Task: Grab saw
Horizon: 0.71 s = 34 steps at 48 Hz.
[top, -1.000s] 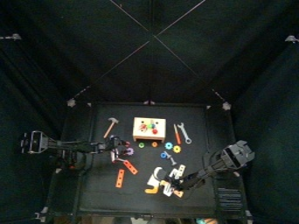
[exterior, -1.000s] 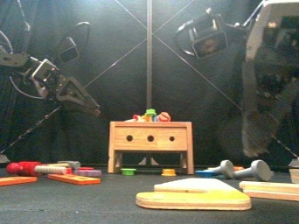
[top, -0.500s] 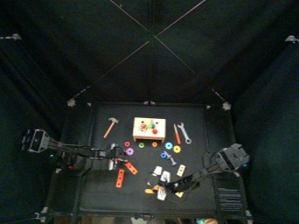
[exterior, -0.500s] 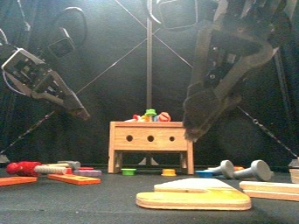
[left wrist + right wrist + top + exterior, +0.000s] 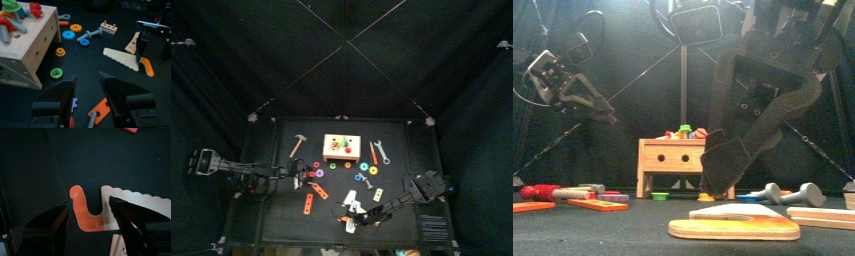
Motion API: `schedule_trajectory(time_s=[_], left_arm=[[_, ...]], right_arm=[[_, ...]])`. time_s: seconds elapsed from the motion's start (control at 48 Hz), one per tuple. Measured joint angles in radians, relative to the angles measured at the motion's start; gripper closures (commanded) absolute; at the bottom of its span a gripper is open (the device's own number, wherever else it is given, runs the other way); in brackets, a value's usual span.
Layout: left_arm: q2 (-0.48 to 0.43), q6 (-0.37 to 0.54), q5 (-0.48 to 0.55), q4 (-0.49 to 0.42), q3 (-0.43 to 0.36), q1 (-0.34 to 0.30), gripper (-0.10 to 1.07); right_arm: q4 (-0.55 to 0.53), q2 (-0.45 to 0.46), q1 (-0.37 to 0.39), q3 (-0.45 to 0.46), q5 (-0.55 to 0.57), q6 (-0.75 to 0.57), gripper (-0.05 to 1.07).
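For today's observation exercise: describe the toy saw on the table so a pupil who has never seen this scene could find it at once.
Start at the wooden toy workbench in the middle of the black table, then look toward the table's front edge, where the right gripper hangs open. The saw lies flat beneath it. Only it pairs a pale cream toothed blade with a curved orange handle.

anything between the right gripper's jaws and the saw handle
Nothing: in the right wrist view the open right gripper straddles the saw's orange handle, bare table around it.

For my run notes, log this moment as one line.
right gripper: open, straddling orange handle | flat cream-bladed toy saw: on table, ungripped | left gripper: open, idle
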<state>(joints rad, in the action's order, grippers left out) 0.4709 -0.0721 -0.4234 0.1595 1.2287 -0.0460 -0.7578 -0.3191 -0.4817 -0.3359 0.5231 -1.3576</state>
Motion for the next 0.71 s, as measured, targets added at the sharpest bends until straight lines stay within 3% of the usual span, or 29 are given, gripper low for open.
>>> schedule_trajectory(time_s=[0.708], left_arm=[[0.018,0.002,0.000,0.011,0.023,-0.017,0.17]], right_arm=[[0.035,-0.061,-0.015,0.034,-0.005,0.000,0.12]])
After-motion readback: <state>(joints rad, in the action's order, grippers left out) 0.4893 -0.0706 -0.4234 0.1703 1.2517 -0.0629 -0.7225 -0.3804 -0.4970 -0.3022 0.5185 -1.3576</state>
